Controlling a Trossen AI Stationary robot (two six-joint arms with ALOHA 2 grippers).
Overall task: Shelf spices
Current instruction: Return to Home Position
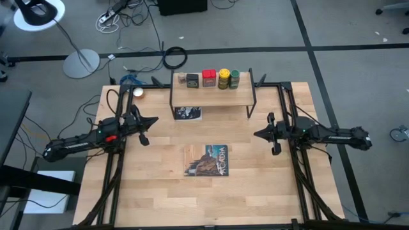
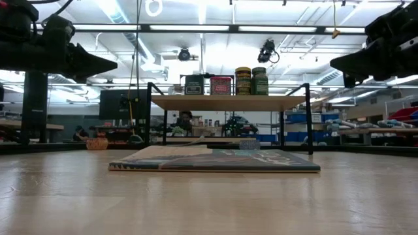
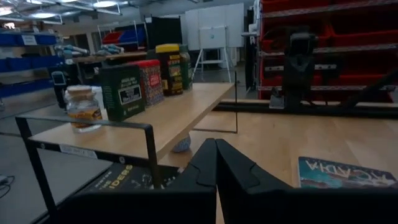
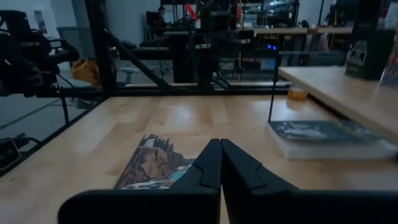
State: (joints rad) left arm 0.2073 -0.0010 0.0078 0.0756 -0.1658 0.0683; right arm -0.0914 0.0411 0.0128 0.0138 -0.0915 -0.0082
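Note:
The shelf [image 1: 211, 97], a light board on thin black legs, stands at the table's far middle. On its top rest several spices in a row: a tiny clear jar [image 3: 83, 109], a black tin [image 3: 122, 92], a red tin [image 3: 149, 81], a yellow-capped jar [image 1: 223, 78] and a green-capped jar [image 1: 234, 78]. My left gripper [image 1: 153, 119] hovers shut at the table's left, pointing level toward the right. My right gripper [image 1: 257, 134] hovers shut at the table's right, pointing level toward the left. Neither holds anything.
A picture-covered book [image 1: 206, 160] lies flat at the table's middle. A second, dark book [image 1: 188, 113] lies under the shelf's left part. A small round thing [image 1: 138, 92] sits left of the shelf. Black frame rails [image 1: 291, 128] run along both table sides.

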